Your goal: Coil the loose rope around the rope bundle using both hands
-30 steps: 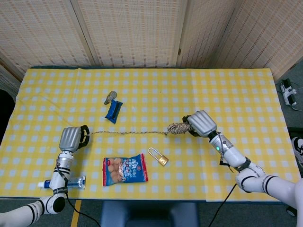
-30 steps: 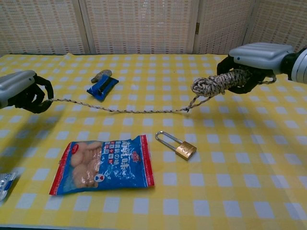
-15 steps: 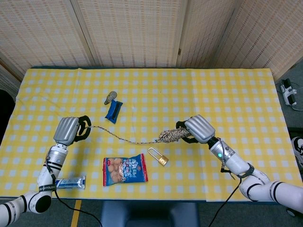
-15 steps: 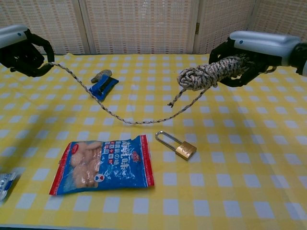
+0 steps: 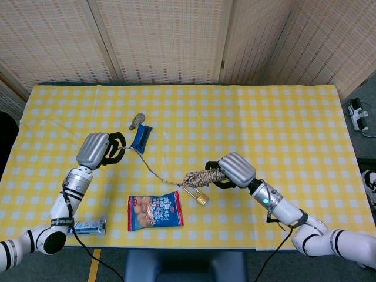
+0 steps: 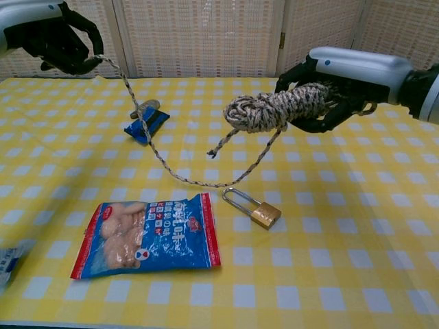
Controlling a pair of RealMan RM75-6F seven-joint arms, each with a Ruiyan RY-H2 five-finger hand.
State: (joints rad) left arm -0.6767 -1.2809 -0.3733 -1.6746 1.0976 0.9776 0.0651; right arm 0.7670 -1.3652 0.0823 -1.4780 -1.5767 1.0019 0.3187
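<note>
Chest view, my right hand (image 6: 343,79) gripped the rope bundle (image 6: 274,108) aloft, left hand (image 6: 51,38) pinched the loose rope (image 6: 154,147), yellow checked tablecloth (image 6: 357,226), wicker screens (image 6: 199,34) behind.

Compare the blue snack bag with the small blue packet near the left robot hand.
The blue snack bag with red edges is larger and pictures its contents; the small blue packet is narrow and darker. The bag lies nearer the brass padlock. Both lie flat on the yellow checked tablecloth.
</note>
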